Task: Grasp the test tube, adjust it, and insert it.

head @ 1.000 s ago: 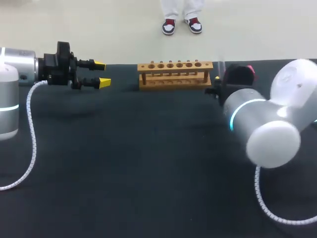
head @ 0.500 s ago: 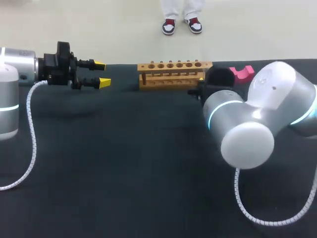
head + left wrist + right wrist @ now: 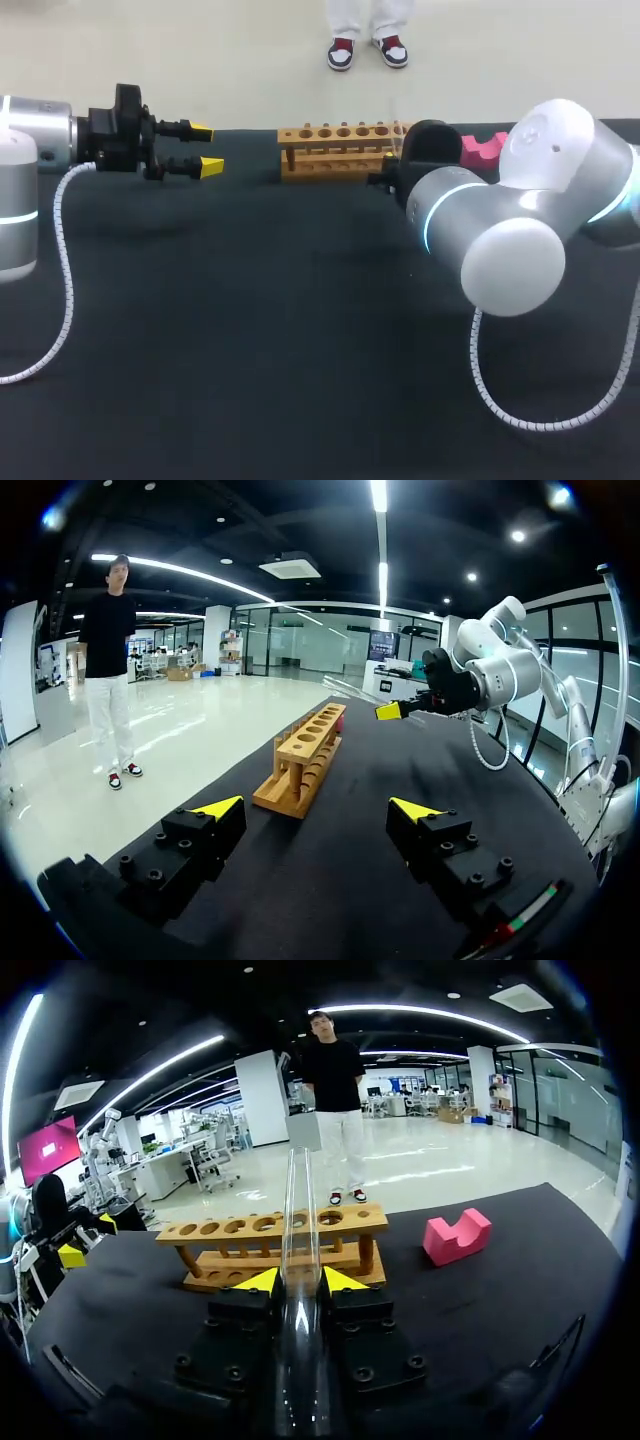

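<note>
- Dark matte table carries everything. The test tube is above it, clamped between the yellow tips of the right gripper and running out along the fingers, near the wooden rack but not touching it.
- Risk: clear glass is slick. A misaligned tube could strike the rack's top bar beside a hole, then slip or crack.
- A pink block lies beside the rack.
- The left gripper hangs wide open and empty, well apart.

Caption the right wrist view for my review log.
Right tool shut on a clear test tube, wooden rack ahead, pink block beside the rack.
</note>
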Robot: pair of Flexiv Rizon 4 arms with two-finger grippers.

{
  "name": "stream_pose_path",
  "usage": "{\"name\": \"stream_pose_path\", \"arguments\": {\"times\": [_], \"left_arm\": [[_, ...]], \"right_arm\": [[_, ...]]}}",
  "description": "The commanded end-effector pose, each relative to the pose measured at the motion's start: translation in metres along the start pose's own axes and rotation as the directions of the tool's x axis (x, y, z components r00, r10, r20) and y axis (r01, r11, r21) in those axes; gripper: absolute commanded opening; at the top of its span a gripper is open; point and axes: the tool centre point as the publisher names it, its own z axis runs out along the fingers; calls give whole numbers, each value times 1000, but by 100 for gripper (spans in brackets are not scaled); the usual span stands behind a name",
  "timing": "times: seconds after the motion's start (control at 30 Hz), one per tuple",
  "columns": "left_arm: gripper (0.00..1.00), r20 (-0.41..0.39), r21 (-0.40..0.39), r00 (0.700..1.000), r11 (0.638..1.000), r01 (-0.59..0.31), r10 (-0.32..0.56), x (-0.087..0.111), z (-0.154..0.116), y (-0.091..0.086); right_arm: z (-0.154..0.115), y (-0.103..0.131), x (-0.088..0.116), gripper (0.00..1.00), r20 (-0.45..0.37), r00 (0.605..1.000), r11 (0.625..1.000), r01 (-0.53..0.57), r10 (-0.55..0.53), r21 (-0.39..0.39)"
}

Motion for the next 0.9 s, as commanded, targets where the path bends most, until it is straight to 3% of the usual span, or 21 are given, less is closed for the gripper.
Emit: {"name": "stream_pose_path", "arguments": {"times": [0.03, 0.37, 0.9], "left_arm": [[100, 3, 3, 1000, 1000, -2, 2, 1, 1, 2], [100, 3, 3, 1000, 1000, -2, 2, 1, 1, 2], [100, 3, 3, 1000, 1000, -2, 2, 1, 1, 2]], "right_arm": [[11, 6, 2, 0, -6, 1000, 1000, -4, 4, -19], [19, 20, 9, 0, -23, 1000, 999, -18, 17, -42], [29, 19, 19, 0, -91, 996, 999, -28, 24, -42]]}}
